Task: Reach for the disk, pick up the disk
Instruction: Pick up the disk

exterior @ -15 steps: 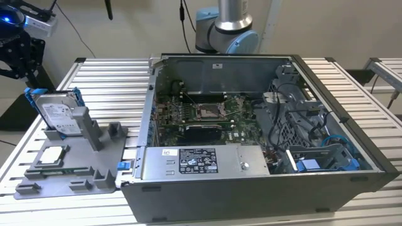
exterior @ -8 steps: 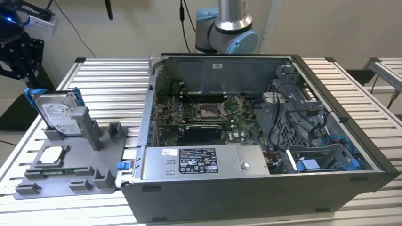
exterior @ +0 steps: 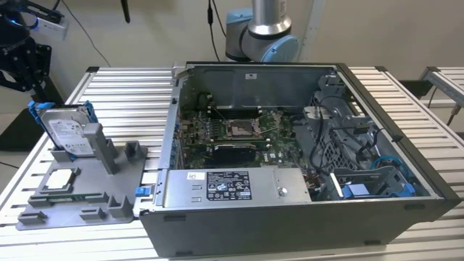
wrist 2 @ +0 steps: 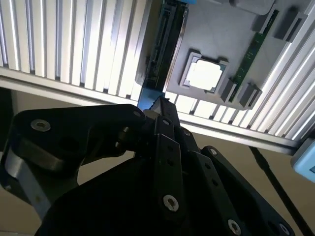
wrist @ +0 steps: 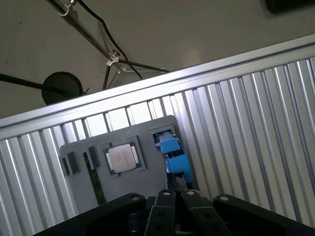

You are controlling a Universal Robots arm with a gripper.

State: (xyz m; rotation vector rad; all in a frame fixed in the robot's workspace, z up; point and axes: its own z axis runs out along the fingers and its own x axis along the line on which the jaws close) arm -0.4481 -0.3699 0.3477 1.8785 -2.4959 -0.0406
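Disk (exterior: 67, 129): it stands upright on its edge in a slot at the far end of the grey holder tray (exterior: 87, 209), at the exterior view's left of the slatted tabletop (exterior: 130, 98). A blue frame runs around it.
Pincer (wrist 2: 160, 104): black, it pinches the blue top edge of the disk's frame. It is closed.
Around: a processor chip (exterior: 60, 179) lies flat on the same tray, nearer than the disk, with a green memory stick (wrist 2: 251, 51) beside it.
Right side: an open computer case (exterior: 406, 179) is just beside the tray, with a power-supply box (exterior: 239, 187) at its near wall.
Hard to see: in both wrist views the disk shows only edge-on. The slot walls hide its lower part. The picture edge cuts off the pincer in the exterior view.
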